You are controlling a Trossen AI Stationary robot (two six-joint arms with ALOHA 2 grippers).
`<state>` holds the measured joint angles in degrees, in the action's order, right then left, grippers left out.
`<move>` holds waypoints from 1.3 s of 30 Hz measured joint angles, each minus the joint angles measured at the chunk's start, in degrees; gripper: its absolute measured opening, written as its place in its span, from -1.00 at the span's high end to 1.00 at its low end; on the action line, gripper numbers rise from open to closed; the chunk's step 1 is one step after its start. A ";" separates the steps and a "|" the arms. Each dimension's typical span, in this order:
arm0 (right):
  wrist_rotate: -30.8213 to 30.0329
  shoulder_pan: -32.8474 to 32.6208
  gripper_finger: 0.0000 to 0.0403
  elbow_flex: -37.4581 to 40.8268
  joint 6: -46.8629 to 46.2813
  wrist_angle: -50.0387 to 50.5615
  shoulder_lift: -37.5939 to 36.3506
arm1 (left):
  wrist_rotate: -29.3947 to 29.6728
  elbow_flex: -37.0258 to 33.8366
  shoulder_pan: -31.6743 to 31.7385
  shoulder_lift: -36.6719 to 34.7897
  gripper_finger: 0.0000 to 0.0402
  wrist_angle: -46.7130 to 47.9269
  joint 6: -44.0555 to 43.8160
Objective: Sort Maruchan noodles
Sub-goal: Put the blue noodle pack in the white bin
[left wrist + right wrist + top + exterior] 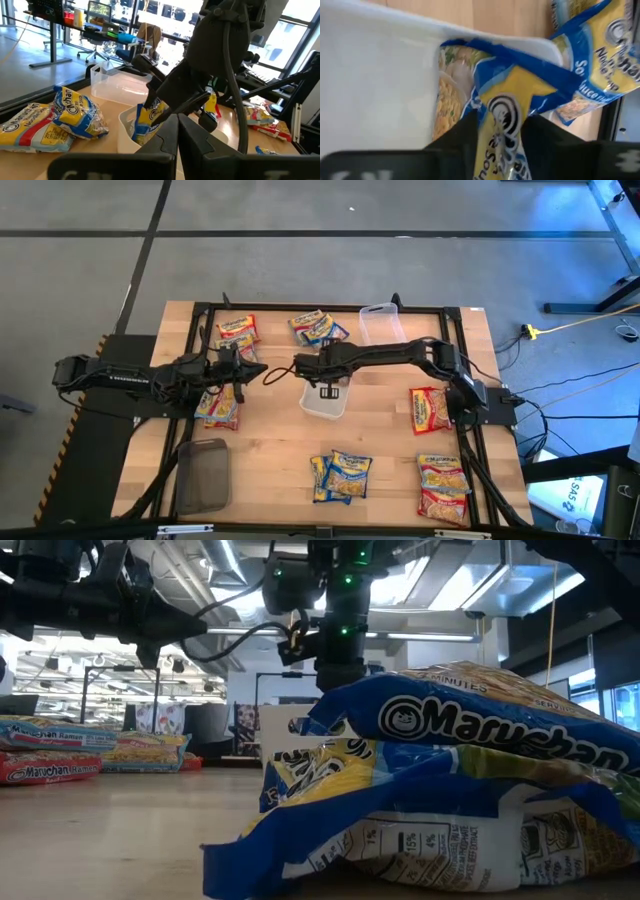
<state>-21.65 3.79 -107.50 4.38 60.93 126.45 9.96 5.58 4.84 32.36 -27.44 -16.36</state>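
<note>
Low view: a heap of blue noodle packets (470, 790) fills the foreground. High view: the right gripper (328, 388) hangs over the white tray (322, 405) at mid-table; the left gripper (243, 368) waits beside it, fingers closed and empty. Right wrist view: a blue packet (502, 107) stands between the parted fingers, inside the tray's rim (485, 41); whether they grip it cannot be told. Left wrist view: the same packet (150, 116) stands upright in the tray.

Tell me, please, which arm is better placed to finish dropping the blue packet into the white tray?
Right: the right gripper hangs over the white tray with the blue packet between its fingers. The left gripper waits shut, off to the side.
</note>
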 joint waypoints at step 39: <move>18.75 -22.26 0.11 58.91 -26.11 -42.71 -51.25 | 0.52 25.62 -22.25 34.63 0.98 -0.10 -1.53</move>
<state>-2.91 -18.47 -48.60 -21.73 18.23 75.20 10.47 31.20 -17.41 66.99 -27.54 -17.89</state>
